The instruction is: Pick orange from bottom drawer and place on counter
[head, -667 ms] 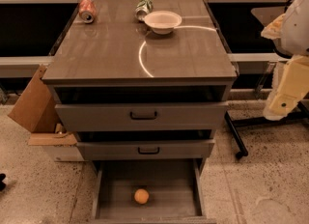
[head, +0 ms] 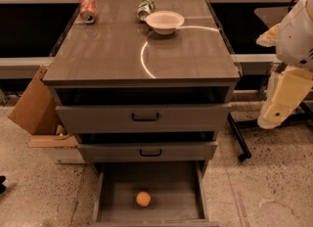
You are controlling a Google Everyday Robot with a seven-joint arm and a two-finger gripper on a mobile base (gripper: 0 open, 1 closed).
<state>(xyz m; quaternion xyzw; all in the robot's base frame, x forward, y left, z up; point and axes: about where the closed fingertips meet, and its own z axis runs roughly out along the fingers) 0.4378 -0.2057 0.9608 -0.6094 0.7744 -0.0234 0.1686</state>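
The orange lies in the open bottom drawer, near the middle of its plain grey floor. The counter is the cabinet's glossy grey-brown top with a curved white line across it. My arm shows as white and cream segments at the right edge, beside the cabinet's right side and well above the drawer. My gripper is in view, and nothing touches the orange.
A white bowl, a crushed reddish can and a greenish can sit at the back of the counter. The two upper drawers are slightly open. A cardboard box leans at the cabinet's left. A black chair leg stands at the right.
The arm's cream segment has shifted slightly down and left. The orange and the drawers have not moved.
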